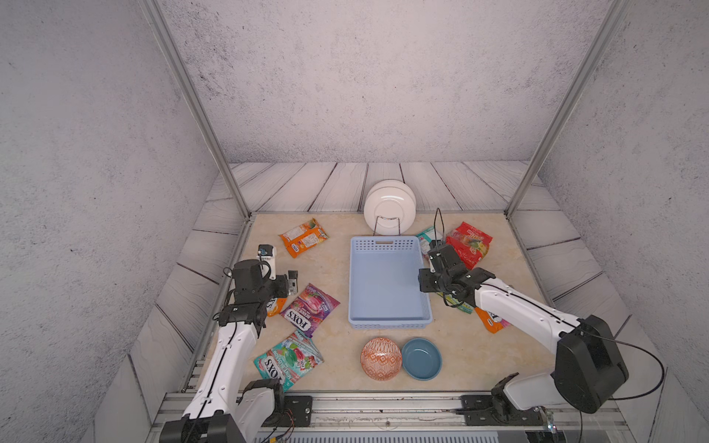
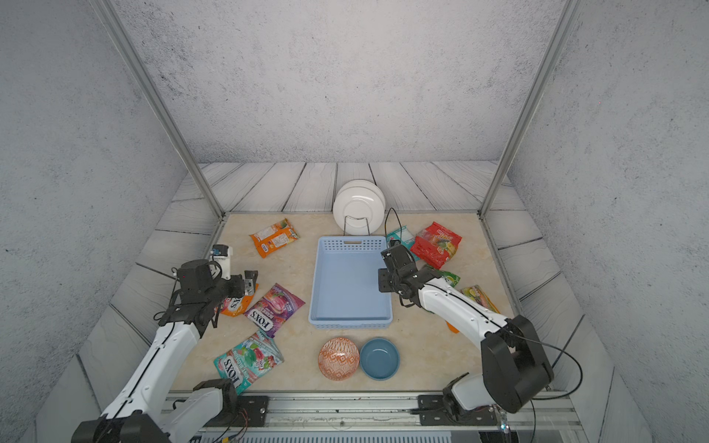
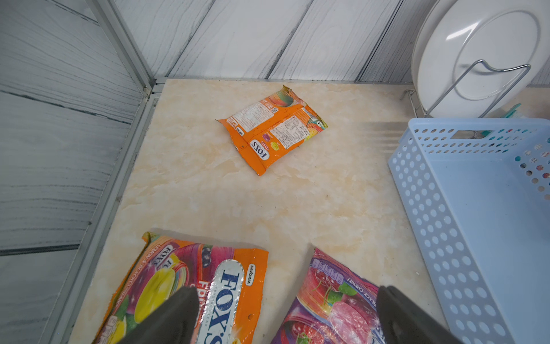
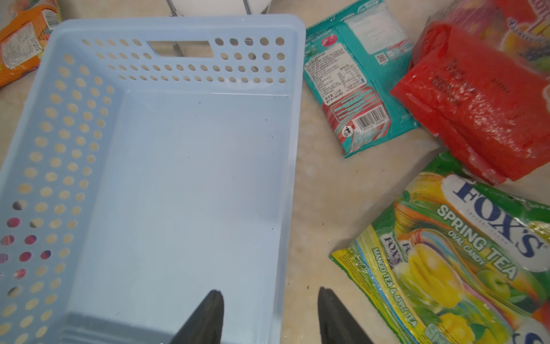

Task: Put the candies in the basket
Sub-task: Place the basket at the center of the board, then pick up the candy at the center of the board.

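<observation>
As far as I can see from here, basket (image 1: 364, 245): mid-table, pale blue floor bare, so nothing has been delivered yet.
Red bag (image 1: 469, 243): the bulkiest of the candies, on the table beyond the basket's far right corner.
Teal FOX'S bag (image 1: 288, 360): flat on the table at the near left, well apart from the basket.
Purple bag (image 1: 310, 310): left of the basket, near it but not touching.
Green bag (image 4: 464, 262): near the basket's right wall, under the right arm.
Orange bags: one far left (image 1: 304, 237), one below the left gripper (image 3: 190, 286), a third poking out under the right arm (image 1: 493, 322).
Small teal bag (image 4: 357, 89): between the basket's far right corner and the red bag.
Left gripper (image 3: 285, 321): fingers spread wide, empty, over the orange and purple bags.
Right gripper (image 4: 269, 318): fingers apart, holding nothing, straddling the basket's right wall from above.
Left to do: all eight bags, by my count.
</observation>
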Robot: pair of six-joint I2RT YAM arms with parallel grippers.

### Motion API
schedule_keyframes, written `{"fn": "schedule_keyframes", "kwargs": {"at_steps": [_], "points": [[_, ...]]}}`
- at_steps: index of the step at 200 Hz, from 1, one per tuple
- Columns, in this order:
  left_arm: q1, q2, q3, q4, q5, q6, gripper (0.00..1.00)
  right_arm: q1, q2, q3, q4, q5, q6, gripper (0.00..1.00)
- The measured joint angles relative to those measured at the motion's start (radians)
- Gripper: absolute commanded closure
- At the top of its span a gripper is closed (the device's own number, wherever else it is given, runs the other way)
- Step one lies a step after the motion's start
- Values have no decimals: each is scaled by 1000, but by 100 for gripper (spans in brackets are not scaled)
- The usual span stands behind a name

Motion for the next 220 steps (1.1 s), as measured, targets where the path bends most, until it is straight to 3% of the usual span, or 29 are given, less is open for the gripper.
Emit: {"fn": "schedule_keyframes", "kwargs": {"at_steps": [43, 66, 126, 175, 220], "points": [[0, 24, 0, -12, 10, -3, 0, 0, -145, -69, -18, 42, -47, 18], [0, 35, 0, -12, 17, -9, 0, -6, -206, -113, -24, 76, -60, 12], [1, 35, 0, -12, 26, -8, 1, -59, -224, -136, -93, 141, -87, 11], [1, 35, 0, -19, 27, 3, 0, -119, -224, -136, -131, 126, -107, 4], [-2, 53, 0, -24, 31, 35, 0, -134, -225, -131, -163, 105, -129, 3]]}}
